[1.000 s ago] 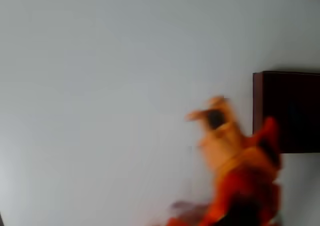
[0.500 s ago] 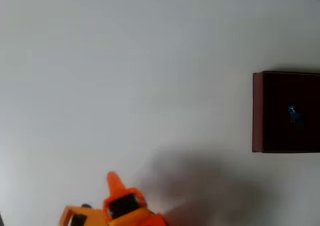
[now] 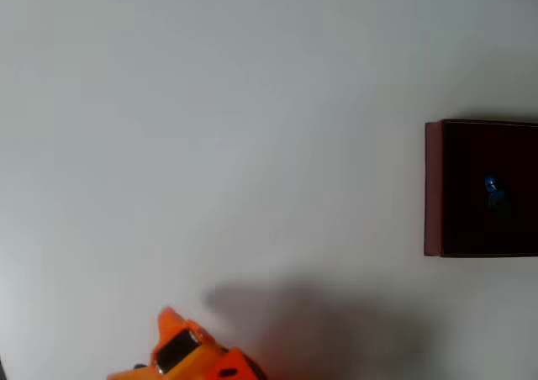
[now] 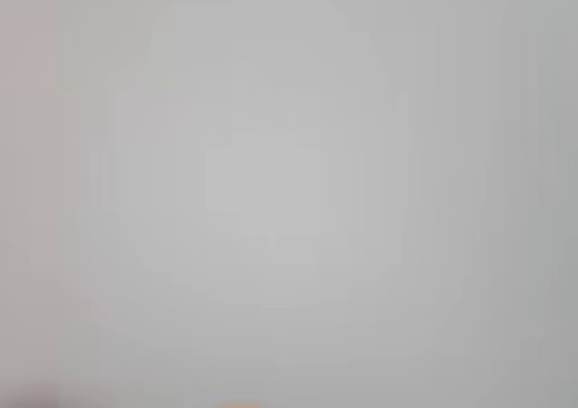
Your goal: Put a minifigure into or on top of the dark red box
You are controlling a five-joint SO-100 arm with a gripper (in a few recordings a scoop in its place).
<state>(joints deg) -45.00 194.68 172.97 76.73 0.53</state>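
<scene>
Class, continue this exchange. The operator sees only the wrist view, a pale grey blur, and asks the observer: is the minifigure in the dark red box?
Observer: Yes. In the overhead view the minifigure lies inside the dark red box, on its dark floor.
Operator: Where does the box sit?
Observer: At the right edge of the overhead view, cut off by the frame.
Operator: And my gripper?
Observer: The gripper is at the bottom edge, left of centre, well apart from the box. I cannot tell whether it is open or shut.
</scene>
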